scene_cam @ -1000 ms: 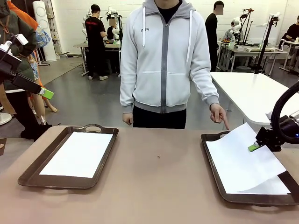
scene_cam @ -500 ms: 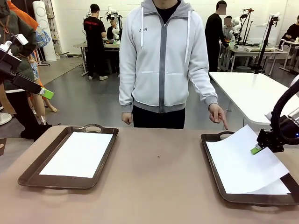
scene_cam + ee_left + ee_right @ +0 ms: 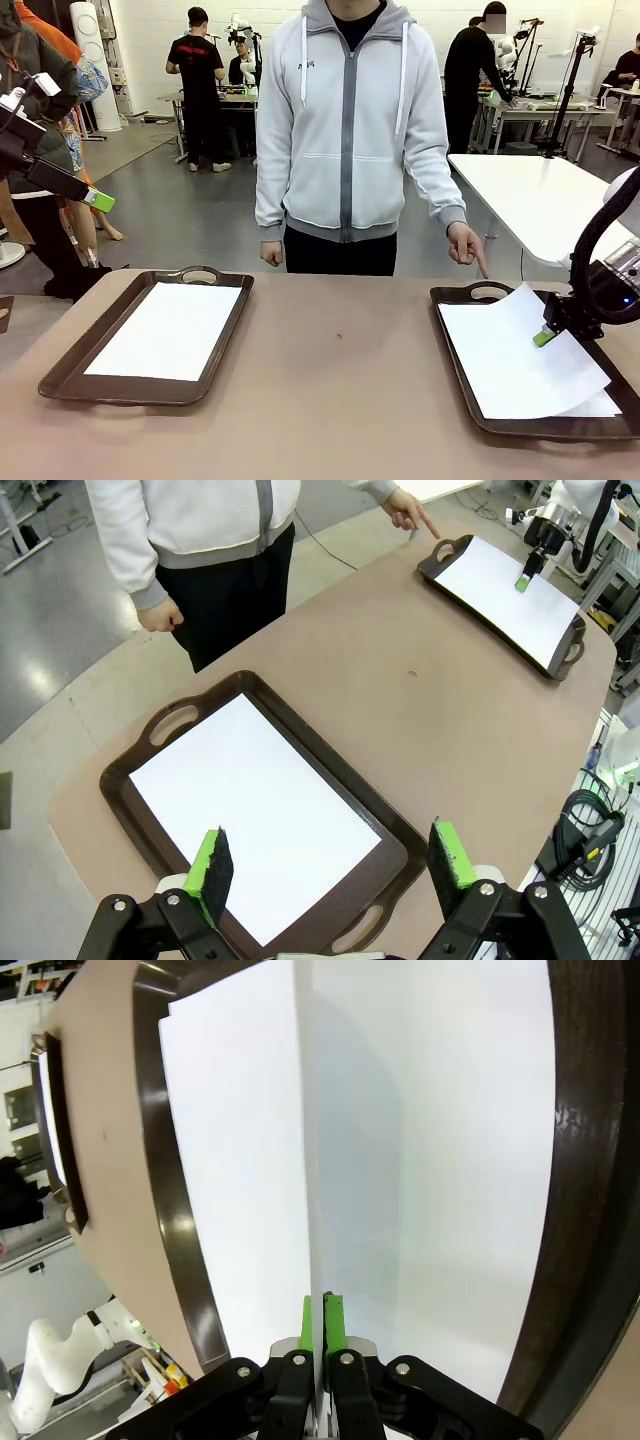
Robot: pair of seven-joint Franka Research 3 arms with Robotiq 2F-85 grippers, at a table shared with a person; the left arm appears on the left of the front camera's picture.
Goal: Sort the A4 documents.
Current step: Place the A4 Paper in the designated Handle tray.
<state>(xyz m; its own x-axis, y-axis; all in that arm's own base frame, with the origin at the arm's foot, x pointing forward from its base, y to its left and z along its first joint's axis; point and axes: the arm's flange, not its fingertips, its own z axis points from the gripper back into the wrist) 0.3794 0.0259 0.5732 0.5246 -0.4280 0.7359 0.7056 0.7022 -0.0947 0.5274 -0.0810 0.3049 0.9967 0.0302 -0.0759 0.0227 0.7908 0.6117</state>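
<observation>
One A4 document (image 3: 165, 330) lies flat in the left dark brown tray (image 3: 78, 350). In the right tray (image 3: 447, 335) lie more white sheets. My right gripper (image 3: 545, 335) is shut on the far right edge of the top sheet (image 3: 500, 350), holding that edge slightly raised; its closed pads pinch the paper (image 3: 240, 1140) in the right wrist view. My left gripper (image 3: 98, 200) hangs high at the far left. Seen from the left wrist, it is open (image 3: 330, 865) above the left tray's sheet (image 3: 255, 810).
A person in a grey hoodie stands at the far edge, one hand (image 3: 468, 245) pointing down at the right tray's far handle. The brown tabletop (image 3: 340, 380) lies bare between the trays. A white table (image 3: 540, 200) stands behind on the right.
My right gripper has come down and slightly left with the pinched sheet, so the paper now lies flatter over the right tray. The left arm has not moved.
</observation>
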